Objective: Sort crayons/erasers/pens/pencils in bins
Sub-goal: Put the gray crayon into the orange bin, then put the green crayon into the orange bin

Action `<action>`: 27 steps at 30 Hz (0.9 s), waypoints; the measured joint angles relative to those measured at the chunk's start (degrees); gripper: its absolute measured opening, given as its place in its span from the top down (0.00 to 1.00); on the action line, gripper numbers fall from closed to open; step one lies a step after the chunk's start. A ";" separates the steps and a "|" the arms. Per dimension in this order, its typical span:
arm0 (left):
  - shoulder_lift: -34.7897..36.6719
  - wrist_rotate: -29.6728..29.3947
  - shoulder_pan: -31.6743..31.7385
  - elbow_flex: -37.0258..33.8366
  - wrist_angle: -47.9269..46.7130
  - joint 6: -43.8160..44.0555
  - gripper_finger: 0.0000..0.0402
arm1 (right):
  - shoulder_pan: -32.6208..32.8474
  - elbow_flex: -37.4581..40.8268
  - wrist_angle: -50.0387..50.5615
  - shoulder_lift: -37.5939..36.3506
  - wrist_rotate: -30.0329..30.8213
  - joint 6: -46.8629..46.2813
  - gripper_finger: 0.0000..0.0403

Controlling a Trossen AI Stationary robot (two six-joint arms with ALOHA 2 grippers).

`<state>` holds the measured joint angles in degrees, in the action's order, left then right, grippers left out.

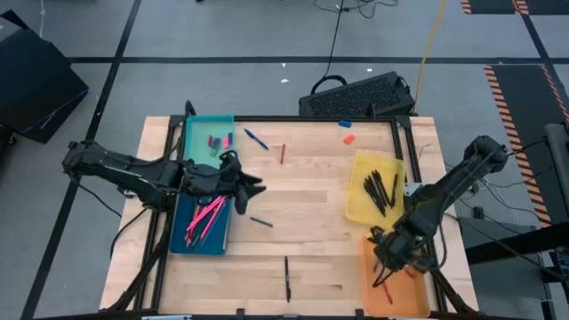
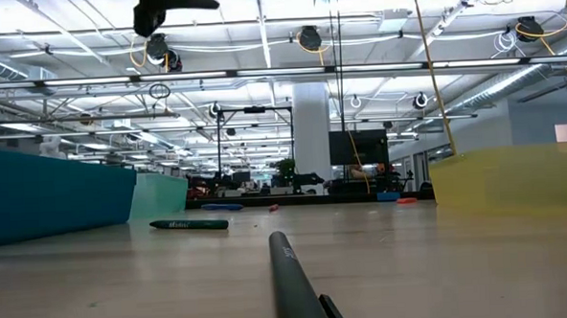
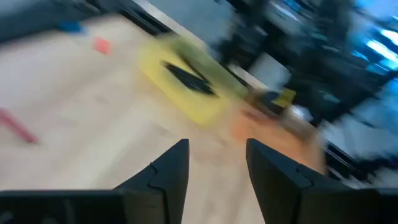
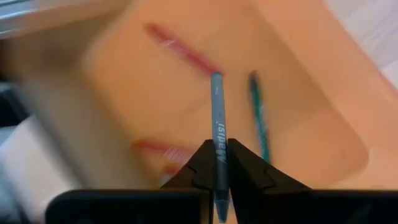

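My right gripper is over the orange bin at the near right, shut on a grey-blue crayon. In that bin lie red crayons and a green one. My left gripper hovers open above the table beside the dark blue bin, which holds pink sticks; nothing is between its fingers. The teal bin holds small erasers. The yellow bin holds black sticks. My right gripper pinches the grey-blue crayon between its two fingers, around the lettered middle of its length. The crayon lies along the fingers, its free end sticking out past the fingertips toward the bin floor. Whether that end touches the bin, I cannot tell.
Loose on the wood lie a blue pen, a red stick, a short dark crayon, a black pen near the front edge, and a red and a blue eraser at the far side.
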<state>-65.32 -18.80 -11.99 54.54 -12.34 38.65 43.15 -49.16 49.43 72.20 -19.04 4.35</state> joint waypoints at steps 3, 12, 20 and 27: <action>0.31 5.58 -1.27 0.00 -0.06 0.24 0.60 | 1.14 3.83 -8.32 2.61 3.01 -4.21 0.94; 2.59 4.41 -6.62 2.20 -6.73 -6.95 0.60 | 1.87 -5.96 6.02 7.14 4.19 -4.96 0.68; 7.27 9.56 -10.36 2.71 -10.68 -3.07 0.60 | -9.42 -24.10 11.76 8.13 25.01 -2.75 0.45; 13.73 9.34 -12.15 2.71 -11.78 -4.64 0.60 | -24.48 -24.55 -15.07 21.94 31.27 11.60 0.44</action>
<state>-51.59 -9.45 -24.14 57.25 -24.12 34.01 18.67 -73.71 34.37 94.14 12.22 15.94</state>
